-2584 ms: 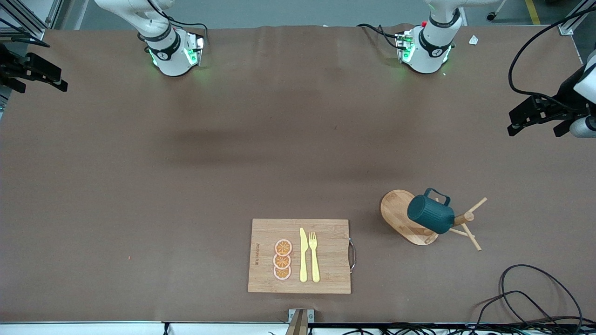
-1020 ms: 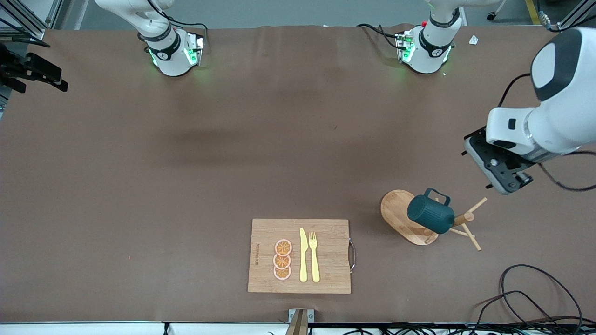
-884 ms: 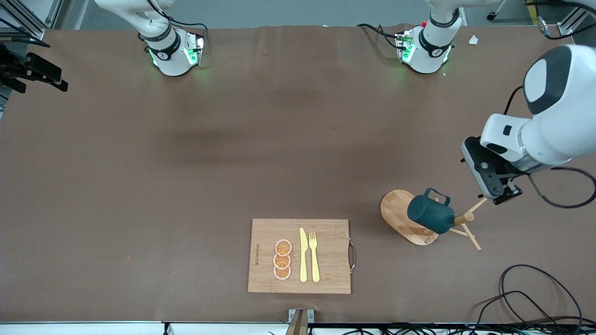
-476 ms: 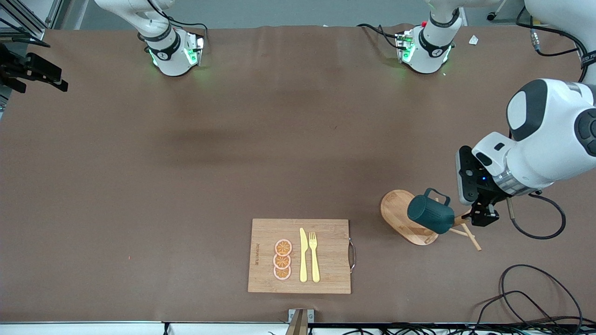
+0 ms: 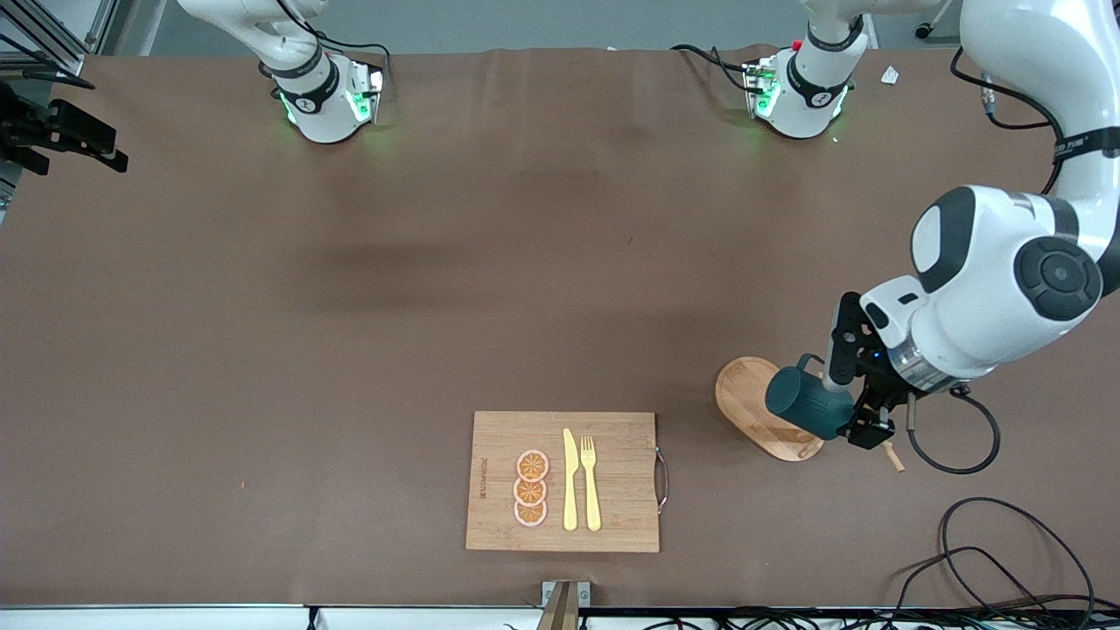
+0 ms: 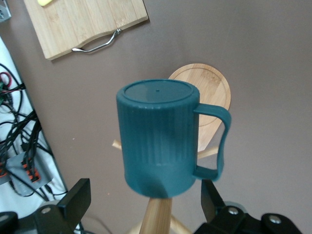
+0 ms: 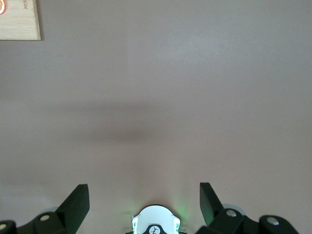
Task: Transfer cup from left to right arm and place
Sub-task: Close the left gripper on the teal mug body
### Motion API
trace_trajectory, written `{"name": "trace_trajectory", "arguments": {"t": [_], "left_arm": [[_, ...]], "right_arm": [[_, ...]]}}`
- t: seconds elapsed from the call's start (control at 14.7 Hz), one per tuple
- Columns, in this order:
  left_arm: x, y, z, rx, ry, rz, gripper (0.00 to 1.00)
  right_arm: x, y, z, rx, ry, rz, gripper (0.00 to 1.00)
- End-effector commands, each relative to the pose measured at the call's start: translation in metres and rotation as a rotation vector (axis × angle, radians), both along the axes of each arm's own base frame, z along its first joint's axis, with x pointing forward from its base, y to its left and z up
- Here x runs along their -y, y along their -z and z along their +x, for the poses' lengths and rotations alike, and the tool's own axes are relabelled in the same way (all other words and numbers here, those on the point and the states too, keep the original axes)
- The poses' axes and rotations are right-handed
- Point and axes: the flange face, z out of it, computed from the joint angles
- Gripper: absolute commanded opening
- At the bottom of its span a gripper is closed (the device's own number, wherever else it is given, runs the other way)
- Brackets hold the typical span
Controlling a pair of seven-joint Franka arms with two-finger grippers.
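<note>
Toward the left arm's end of the surface (image 5: 350, 297), near the front camera: the scene's action.

Cup (image 5: 807, 403): hangs upside down on a peg of the stand (image 5: 761, 411), base up and outward, handle toward the robots' bases (the wrist view shows the handle to one side of the ribbed wall).

Stand: round wooden base on the surface, post and pegs largely hidden by the cup and gripper.

Left gripper (image 6: 144, 207): above the cup, at its base end; jaws wide, one finger on each side of the cup, neither touching it yet. Nothing held.

Right gripper (image 7: 144, 202): jaws wide and empty, over bare surface toward its own arm's end; this arm waits.

Board (image 5: 563, 481): wooden, well apart from the stand, carrying orange slices (image 5: 530, 489), a knife (image 5: 570, 479) and a fork (image 5: 591, 481).

Step in hand: judged to be the approach before closing on the cup.

Risk 1: closing with a finger on the handle instead of the wall would twist the cup and give a skewed hold, awkward for the handover.

Risk 2: pulling sideways instead of along the peg could drag or tip the stand.

Risk 3: the ribbed wall may slip if caught only near the rim.
</note>
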Motion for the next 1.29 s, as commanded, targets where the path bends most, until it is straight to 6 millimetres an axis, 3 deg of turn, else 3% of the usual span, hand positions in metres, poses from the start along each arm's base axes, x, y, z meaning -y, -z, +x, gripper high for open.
{"name": "trace_trajectory", "arguments": {"t": [0.0, 0.41, 0.95, 1.09, 1.22], "left_arm": [[-0.004, 0.015, 0.009, 0.010, 0.012, -0.024, 0.99], [0.003, 0.045, 0.015, 0.009, 0.010, -0.051, 0.99], [0.006, 0.071, 0.017, -0.005, -0.006, -0.088, 0.97], [0.005, 0.071, 0.017, -0.006, -0.007, -0.096, 0.87], [0.005, 0.071, 0.017, -0.005, 0.010, -0.096, 0.65]], "right_arm": [[-0.002, 0.000, -0.004, -0.003, -0.003, -0.001, 1.00], [-0.002, 0.000, -0.004, -0.003, -0.003, -0.001, 1.00], [-0.002, 0.000, -0.004, -0.003, -0.003, -0.001, 1.00], [-0.002, 0.000, -0.004, -0.003, -0.003, -0.001, 1.00], [-0.002, 0.000, -0.004, -0.003, -0.003, -0.001, 1.00]]}}
